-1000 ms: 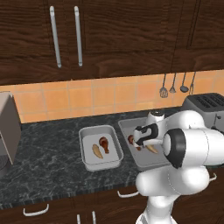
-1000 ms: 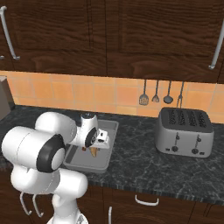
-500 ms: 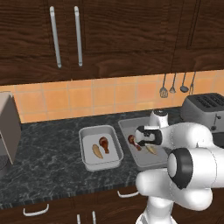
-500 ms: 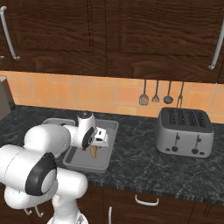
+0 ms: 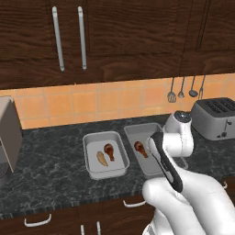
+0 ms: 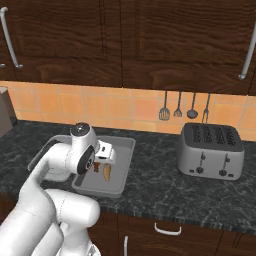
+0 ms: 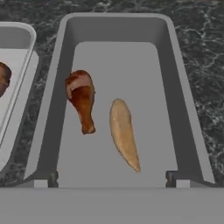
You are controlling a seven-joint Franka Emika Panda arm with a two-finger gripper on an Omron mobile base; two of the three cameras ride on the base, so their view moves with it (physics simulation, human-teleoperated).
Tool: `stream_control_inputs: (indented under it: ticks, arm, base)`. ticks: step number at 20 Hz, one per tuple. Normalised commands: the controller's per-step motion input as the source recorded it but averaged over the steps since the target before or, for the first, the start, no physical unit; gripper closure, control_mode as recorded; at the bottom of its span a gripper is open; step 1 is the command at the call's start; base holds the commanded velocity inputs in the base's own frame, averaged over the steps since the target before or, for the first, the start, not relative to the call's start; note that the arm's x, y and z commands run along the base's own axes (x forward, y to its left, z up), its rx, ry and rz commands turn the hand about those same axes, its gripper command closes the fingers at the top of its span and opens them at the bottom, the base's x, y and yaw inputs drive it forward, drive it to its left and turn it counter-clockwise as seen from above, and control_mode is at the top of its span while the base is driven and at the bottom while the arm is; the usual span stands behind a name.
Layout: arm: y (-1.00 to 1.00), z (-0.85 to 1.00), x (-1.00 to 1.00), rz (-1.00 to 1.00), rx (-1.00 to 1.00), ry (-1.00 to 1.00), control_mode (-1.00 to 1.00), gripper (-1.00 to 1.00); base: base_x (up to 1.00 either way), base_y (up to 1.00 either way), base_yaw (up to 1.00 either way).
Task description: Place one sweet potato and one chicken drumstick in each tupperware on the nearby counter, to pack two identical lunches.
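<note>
Your gripper [image 7: 112,177] is hanging released over the near end of the longer tupperware [image 7: 175,87], fingertips [image 7: 177,178] spread wide and grasping nothing. Inside it, a sweet potato [image 7: 124,133] is lying just beside a chicken drumstick [image 7: 82,99], not touching. Farther along the bench [image 5: 46,179], the squarish tupperware [image 5: 104,172] is holding another sweet potato [image 5: 102,159] and drumstick [image 5: 109,151].

tupperware [image 7: 175,105]: light grey
chicken drumstick [image 7: 82,99]: reddish-brown
sweet potato [image 7: 124,133]: pale tan-orange
table [image 5: 55,174]: black, grey marbling
toaster [image 6: 210,150]: silver-grey
</note>
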Motion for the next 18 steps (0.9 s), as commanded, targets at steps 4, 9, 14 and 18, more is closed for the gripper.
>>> stream_control_inputs:
  ticks: [4,9,14,18]
  arm:
    - [0.21,0.72,-0.96,0.0,0.0,-0.26,-1.0,-1.0]
    - [0.21,0.69,-0.92,0.0,0.0,-0.34,-1.0,-1.0]
    - [0.11,0.24,-0.93,0.0,0.0,-0.2,-1.0,-1.0]
    - [0.18,-0.26,-0.49,0.0,0.19,-0.55,-1.0,-1.0]
  base:
    - [0.0,0.0,0.0]
    - [0.0,0.0,0.0]
    - [0.0,0.0,0.0]
    - [0.0,0.0,0.0]
